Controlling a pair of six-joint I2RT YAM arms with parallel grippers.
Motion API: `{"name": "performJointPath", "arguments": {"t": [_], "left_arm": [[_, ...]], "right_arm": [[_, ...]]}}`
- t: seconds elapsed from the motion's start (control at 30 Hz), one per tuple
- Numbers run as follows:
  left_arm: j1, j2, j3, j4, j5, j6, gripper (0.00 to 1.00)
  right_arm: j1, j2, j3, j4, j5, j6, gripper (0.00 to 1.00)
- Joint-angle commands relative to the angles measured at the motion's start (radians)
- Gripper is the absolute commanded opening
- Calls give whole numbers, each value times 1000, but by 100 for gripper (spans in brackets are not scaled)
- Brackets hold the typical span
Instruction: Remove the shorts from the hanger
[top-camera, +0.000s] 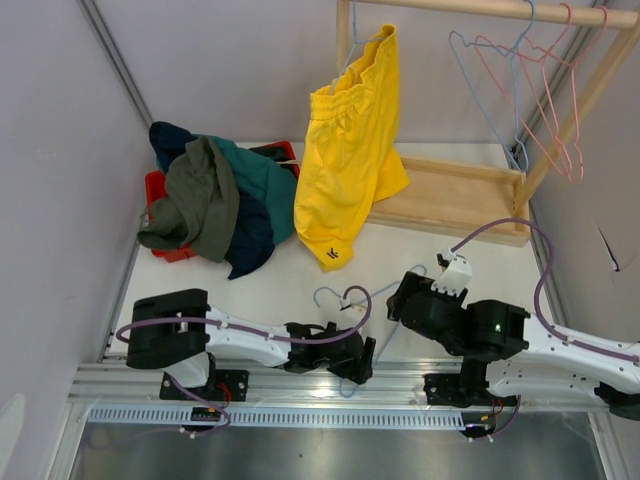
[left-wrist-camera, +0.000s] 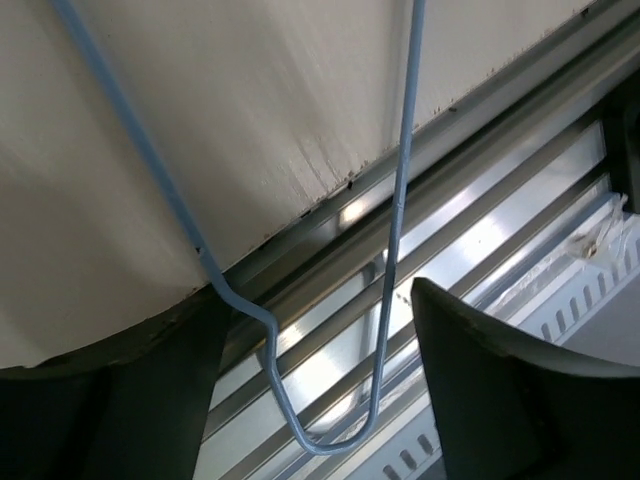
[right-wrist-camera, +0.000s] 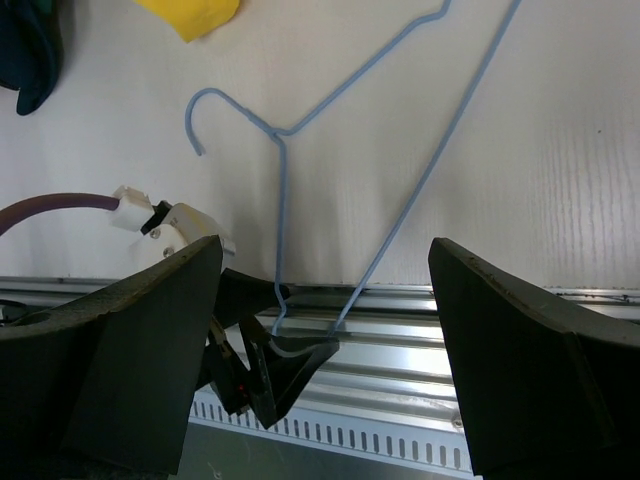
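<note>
White table (top-camera: 290, 290), grey walls; a wooden rack (top-camera: 450, 195) stands at the far right. The yellow shorts (top-camera: 350, 150) hang from the rack's left end. The other shorts (top-camera: 215, 200) lie heaped on a red bin (top-camera: 155, 185), well left of the rack.

Left gripper (left-wrist-camera: 318, 295): jaws wide apart, with a bare blue hanger (right-wrist-camera: 284, 200) corner lying loose between them, well in front of the rack. Right gripper (right-wrist-camera: 325, 243): spread wide, empty.

Risk: the elastic waist may catch while being drawn off, and a hard pull would then tip the rack.
</note>
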Motion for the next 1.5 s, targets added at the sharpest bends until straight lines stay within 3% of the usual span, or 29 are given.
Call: {"name": "performJointPath", "arguments": {"t": [0.0, 0.07, 0.1, 0.17, 0.2, 0.27, 0.3, 0.37, 0.63, 0.73, 0.77, 0.8, 0.9, 1.1, 1.3, 1.47], "left_arm": [[10, 45, 17, -30, -104, -29, 72], [8, 53, 8, -47, -118, -53, 64], [8, 53, -12, -49, -121, -61, 54], [8, 59, -20, -50, -127, -72, 44], [8, 63, -24, -50, -129, -73, 30], [8, 77, -28, -52, -130, -78, 20], [8, 83, -29, -50, -132, -79, 9], [8, 92, -29, -46, -130, -78, 1], [-10, 44, 0, -75, -159, -23, 0], [-35, -28, 61, -165, -169, 71, 0], [-41, -50, 75, -186, -160, 156, 0], [-51, -73, 122, -225, -160, 180, 0], [-64, -203, 162, -325, -97, 318, 0], [-101, -510, 256, -555, 90, 482, 0], [-116, -757, 265, -677, 262, 505, 0], [-116, -855, 239, -696, 293, 497, 0]], "right_arm": [[7, -35, -20, -40, 76, 47, 90], [7, -54, -24, -41, 79, 47, 90], [7, -55, -27, -43, 81, 47, 90], [7, -57, -27, -48, 82, 46, 89], [7, -57, -29, -48, 82, 44, 89], [7, -57, -27, -49, 82, 44, 89], [9, -58, -27, -52, 81, 43, 89], [7, -68, -26, -55, 81, 43, 89], [7, -92, -6, -81, 91, 37, 88], [7, -100, 35, 35, 93, -133, 92], [6, -103, 66, 82, 78, -304, 94], [-4, -103, 86, 174, 31, -386, 99], [-59, -77, 195, 262, -128, -635, 99], [-133, 44, 429, 236, -367, -919, 99], [-131, 89, 517, 212, -522, -1030, 99], [-131, 83, 522, 241, -597, -1051, 99]]}}
